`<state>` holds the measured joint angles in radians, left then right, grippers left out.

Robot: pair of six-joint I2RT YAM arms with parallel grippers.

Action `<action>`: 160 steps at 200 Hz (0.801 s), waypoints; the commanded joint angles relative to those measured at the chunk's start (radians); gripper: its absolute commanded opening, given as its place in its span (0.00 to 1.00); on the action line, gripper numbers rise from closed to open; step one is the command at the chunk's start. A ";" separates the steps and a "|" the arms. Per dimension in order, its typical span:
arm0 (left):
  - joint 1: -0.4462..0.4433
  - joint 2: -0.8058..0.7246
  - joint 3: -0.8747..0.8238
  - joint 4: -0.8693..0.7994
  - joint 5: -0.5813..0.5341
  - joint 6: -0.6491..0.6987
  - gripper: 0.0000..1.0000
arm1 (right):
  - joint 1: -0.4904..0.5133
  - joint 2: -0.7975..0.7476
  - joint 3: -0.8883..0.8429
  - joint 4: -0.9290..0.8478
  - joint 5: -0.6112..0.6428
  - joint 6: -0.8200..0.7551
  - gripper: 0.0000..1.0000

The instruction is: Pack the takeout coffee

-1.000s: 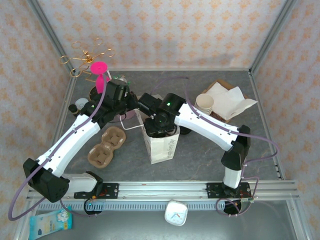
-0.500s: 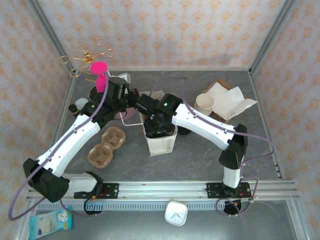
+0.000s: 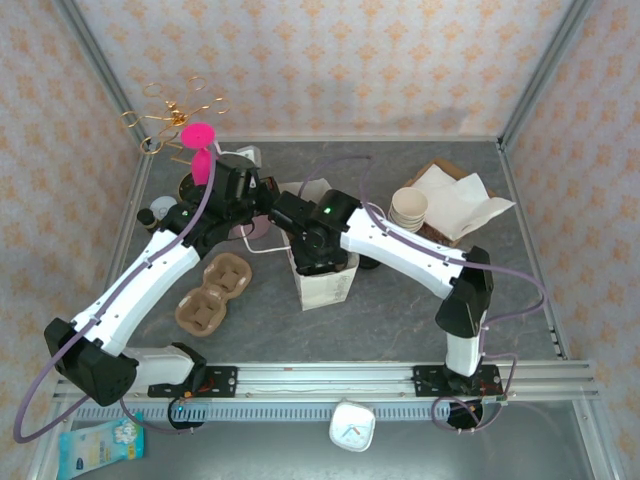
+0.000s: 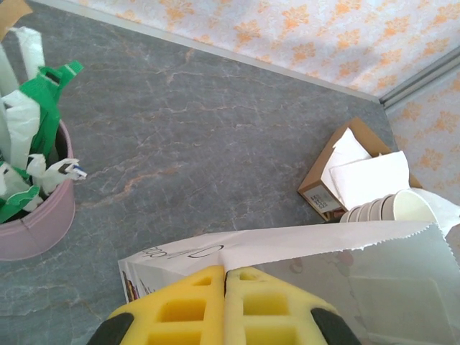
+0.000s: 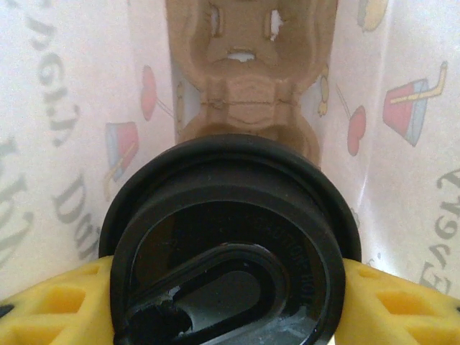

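Two robot arms packing a lidded takeout coffee (image 5: 226, 237) into a white paper bag (image 3: 325, 285) on a grey worktop (image 3: 400, 320)

The right end effector (image 5: 226, 305) reaches down inside the bag, its yellow pads (image 5: 50, 302) clamped on either side of the cup below the black lid (image 5: 215, 165). The cup is over a cardboard cup carrier (image 5: 244, 65) at the bag's bottom; whether it has touched down is unclear. The left end effector (image 4: 224, 277) is closed, pinching the bag's top edge. The cup stands upright, its long axis running straight down into the bag, lid facing up at the wrist camera. Likely risks: the base may land on the carrier's ridge instead of a socket and tip on release; brushing the thin bag wall could drag the bag over; a slipped pinch could let the mouth fold onto the arm
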<state>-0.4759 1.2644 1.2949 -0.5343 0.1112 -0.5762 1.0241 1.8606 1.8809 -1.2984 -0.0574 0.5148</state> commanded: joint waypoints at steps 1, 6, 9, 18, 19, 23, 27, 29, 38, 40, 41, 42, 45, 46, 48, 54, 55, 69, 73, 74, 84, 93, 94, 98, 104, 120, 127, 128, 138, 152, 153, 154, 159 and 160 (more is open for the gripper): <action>-0.004 -0.026 0.017 -0.012 -0.015 -0.039 0.05 | -0.010 0.025 -0.014 -0.010 0.042 -0.007 0.52; -0.004 -0.025 0.015 -0.014 -0.015 -0.040 0.05 | -0.011 0.027 -0.016 -0.011 0.045 -0.009 0.52; -0.004 -0.025 0.014 -0.015 -0.014 -0.041 0.05 | -0.012 0.028 -0.017 -0.012 0.045 -0.010 0.52; -0.004 -0.026 0.009 -0.018 -0.016 -0.045 0.05 | -0.013 0.033 -0.023 -0.011 0.050 -0.011 0.52; -0.004 -0.025 0.008 -0.017 -0.016 -0.045 0.05 | -0.013 0.034 -0.025 -0.011 0.050 -0.010 0.52; -0.004 -0.024 0.006 -0.015 -0.015 -0.046 0.05 | -0.013 0.036 -0.028 -0.011 0.050 -0.010 0.52; -0.004 -0.024 0.003 -0.014 -0.013 -0.047 0.05 | -0.015 0.038 -0.030 -0.012 0.050 -0.012 0.52; -0.004 -0.023 0.003 -0.013 -0.013 -0.047 0.05 | -0.015 0.041 -0.030 -0.012 0.049 -0.012 0.52; -0.003 -0.024 0.001 -0.016 -0.020 -0.049 0.05 | -0.015 0.048 -0.030 -0.011 0.044 -0.015 0.52; -0.003 -0.023 0.000 -0.016 -0.021 -0.050 0.05 | -0.015 0.050 -0.028 -0.012 0.043 -0.015 0.52; -0.003 -0.023 0.000 -0.016 -0.021 -0.049 0.05 | -0.015 0.050 -0.027 -0.012 0.043 -0.016 0.52; -0.003 -0.022 0.000 -0.016 -0.022 -0.048 0.05 | -0.016 0.051 -0.027 -0.012 0.042 -0.016 0.52; -0.004 -0.022 0.000 -0.018 -0.022 -0.048 0.06 | -0.015 0.055 -0.025 -0.011 0.040 -0.017 0.52; -0.003 -0.021 0.000 -0.018 -0.022 -0.048 0.05 | -0.015 0.055 -0.024 -0.011 0.040 -0.018 0.52; -0.003 -0.021 0.000 -0.018 -0.022 -0.048 0.05 | -0.015 0.057 -0.023 -0.012 0.038 -0.018 0.52; -0.003 -0.019 0.000 -0.020 -0.022 -0.049 0.06 | -0.016 0.061 -0.023 -0.011 0.035 -0.021 0.52; -0.003 -0.019 0.000 -0.021 -0.022 -0.049 0.06 | -0.016 0.061 -0.022 -0.011 0.035 -0.021 0.52; -0.004 -0.019 0.001 -0.022 -0.021 -0.050 0.07 | -0.018 0.066 -0.023 -0.010 0.037 -0.021 0.52; -0.004 -0.018 0.000 -0.020 -0.019 -0.050 0.09 | -0.020 0.068 -0.023 -0.010 0.035 -0.022 0.52; -0.003 -0.018 0.000 -0.020 -0.019 -0.051 0.09 | -0.020 0.069 -0.024 -0.010 0.036 -0.022 0.53; -0.003 -0.017 -0.004 -0.018 -0.015 -0.051 0.11 | -0.022 0.075 -0.025 -0.010 0.026 -0.024 0.53; -0.003 -0.017 -0.006 -0.020 -0.017 -0.052 0.11 | -0.022 0.080 -0.023 -0.010 0.017 -0.027 0.53; -0.003 -0.016 -0.006 -0.021 -0.018 -0.053 0.11 | -0.023 0.081 -0.023 -0.010 0.017 -0.028 0.53; -0.003 -0.015 -0.006 -0.024 -0.020 -0.054 0.12 | -0.025 0.082 -0.021 -0.009 0.017 -0.028 0.53; -0.003 -0.013 -0.006 -0.026 -0.019 -0.052 0.13 | -0.024 0.085 -0.019 -0.010 0.015 -0.031 0.53; -0.003 -0.014 -0.005 -0.029 -0.025 -0.054 0.16 | -0.024 0.088 -0.015 -0.010 0.005 -0.038 0.53; -0.001 -0.016 -0.002 -0.032 -0.026 -0.053 0.16 | -0.024 0.086 -0.012 -0.010 0.000 -0.039 0.53; -0.001 -0.016 -0.002 -0.033 -0.025 -0.053 0.17 | -0.024 0.085 -0.012 -0.010 0.000 -0.039 0.53; 0.000 -0.020 0.003 -0.040 -0.030 -0.053 0.19 | -0.026 0.083 -0.004 -0.010 -0.004 -0.040 0.53; 0.008 -0.028 0.010 -0.056 -0.041 -0.053 0.28 | -0.028 0.079 0.003 -0.010 -0.008 -0.041 0.53; 0.009 -0.029 0.010 -0.058 -0.041 -0.053 0.29 | -0.028 0.080 0.003 -0.010 -0.007 -0.042 0.53; 0.009 -0.029 0.010 -0.059 -0.041 -0.053 0.29 | -0.028 0.079 0.003 -0.010 -0.009 -0.041 0.53; 0.013 -0.032 0.013 -0.062 -0.041 -0.052 0.31 | -0.029 0.078 0.003 -0.010 -0.013 -0.042 0.53; 0.013 -0.033 0.013 -0.062 -0.041 -0.052 0.32 | -0.029 0.078 0.004 -0.010 -0.014 -0.042 0.53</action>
<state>-0.4683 1.2629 1.2942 -0.5537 0.0692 -0.6342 1.0061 1.9125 1.8637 -1.3010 -0.0677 0.4881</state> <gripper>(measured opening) 0.278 0.610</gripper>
